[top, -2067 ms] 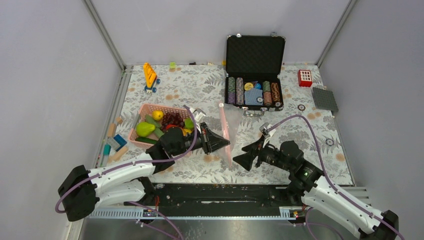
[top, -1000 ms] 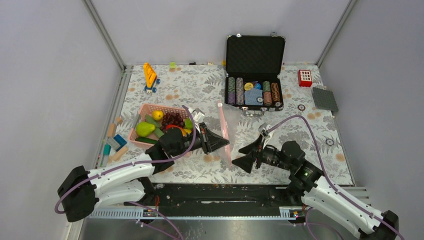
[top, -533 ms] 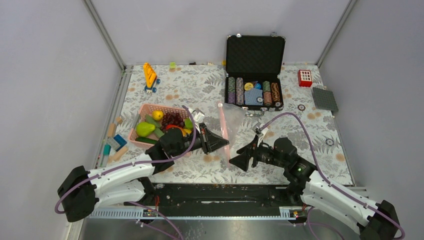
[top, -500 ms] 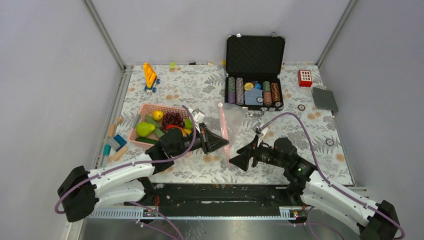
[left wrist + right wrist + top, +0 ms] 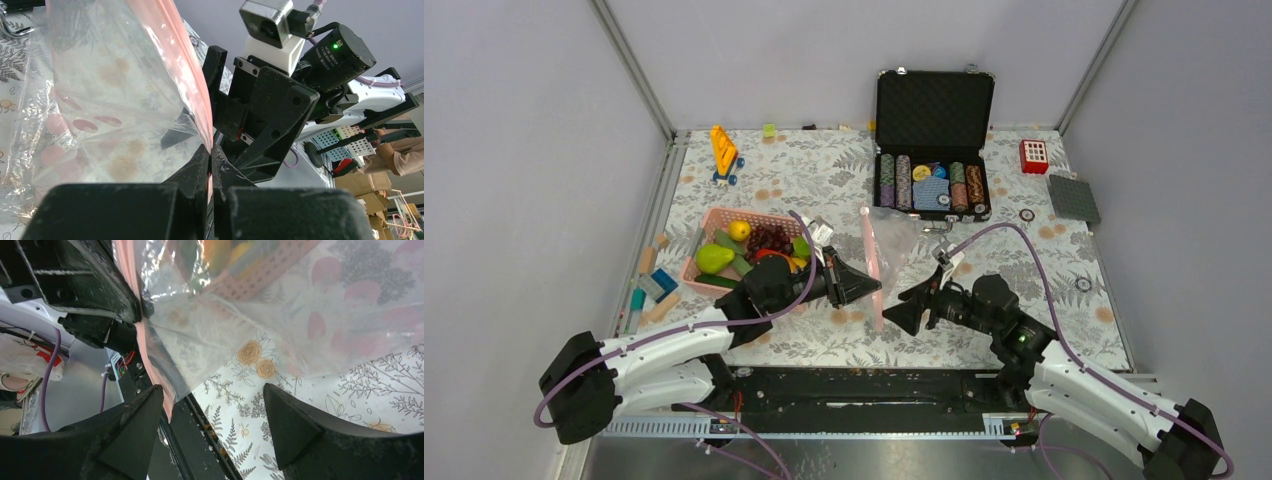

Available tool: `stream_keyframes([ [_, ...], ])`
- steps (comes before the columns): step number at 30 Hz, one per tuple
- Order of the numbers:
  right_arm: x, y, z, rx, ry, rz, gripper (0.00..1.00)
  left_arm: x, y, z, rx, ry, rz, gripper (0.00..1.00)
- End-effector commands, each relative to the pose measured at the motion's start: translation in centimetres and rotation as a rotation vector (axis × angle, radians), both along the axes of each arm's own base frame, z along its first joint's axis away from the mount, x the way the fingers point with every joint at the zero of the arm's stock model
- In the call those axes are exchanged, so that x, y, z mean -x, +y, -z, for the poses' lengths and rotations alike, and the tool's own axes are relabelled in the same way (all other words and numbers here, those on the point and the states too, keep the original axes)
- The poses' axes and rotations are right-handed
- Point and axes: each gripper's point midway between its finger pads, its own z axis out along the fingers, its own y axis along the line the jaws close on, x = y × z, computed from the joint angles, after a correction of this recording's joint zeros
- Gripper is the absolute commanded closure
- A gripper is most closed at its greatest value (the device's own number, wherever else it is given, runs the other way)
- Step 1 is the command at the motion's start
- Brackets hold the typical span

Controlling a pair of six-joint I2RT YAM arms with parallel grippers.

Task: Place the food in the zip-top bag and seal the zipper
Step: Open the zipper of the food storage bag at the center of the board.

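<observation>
From above, the left gripper (image 5: 874,287) is clenched on the zip-top bag's (image 5: 896,240) pink zipper (image 5: 870,245); the right gripper (image 5: 896,308) gapes just beside it. Left wrist: the zipper rises from shut fingertips (image 5: 199,169). Right wrist: the bag's corner lies between spread fingers (image 5: 134,436).

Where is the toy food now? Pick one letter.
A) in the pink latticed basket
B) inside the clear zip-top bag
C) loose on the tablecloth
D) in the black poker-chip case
A: the yellow citrus and purple grapes lie in the pink latticed basket, while the clear zip-top bag shows only tablecloth through it.
</observation>
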Motion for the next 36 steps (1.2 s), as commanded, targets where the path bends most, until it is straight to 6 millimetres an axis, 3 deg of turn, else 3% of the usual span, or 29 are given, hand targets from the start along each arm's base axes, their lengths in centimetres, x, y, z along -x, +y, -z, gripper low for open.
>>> stream_keyframes([
  [1,-1.2,0.6,-3.3,-0.086,-0.090,0.035,0.20,-0.7,-0.2,-1.4,0.046,-0.004,-0.031,1.00],
  [7,-0.8,1.7,-3.6,-0.121,-0.077,-0.021,0.20,-1.5,-0.2,-1.0,0.048,0.030,-0.072,1.00],
  [14,-2.0,1.1,-2.9,-0.114,-0.069,0.059,0.23,-1.9,0.1,-1.0,0.053,0.048,-0.106,1.00],
  [21,-2.4,2.7,-4.2,-0.149,-0.078,0.031,0.34,-3.4,0.6,0.1,0.032,0.111,-0.205,1.00],
  [26,-3.0,3.5,-3.8,-0.119,-0.057,0.058,0.52,-4.0,0.9,0.3,0.020,0.123,-0.245,1.00],
  [34,-3.4,4.5,-4.7,-0.127,-0.060,0.068,0.97,-4.4,1.0,1.5,-0.036,0.153,-0.272,1.00],
  [36,-3.9,4.2,-4.6,-0.103,-0.052,0.103,1.00,-4.4,1.2,2.3,-0.101,0.164,-0.281,0.76],
])
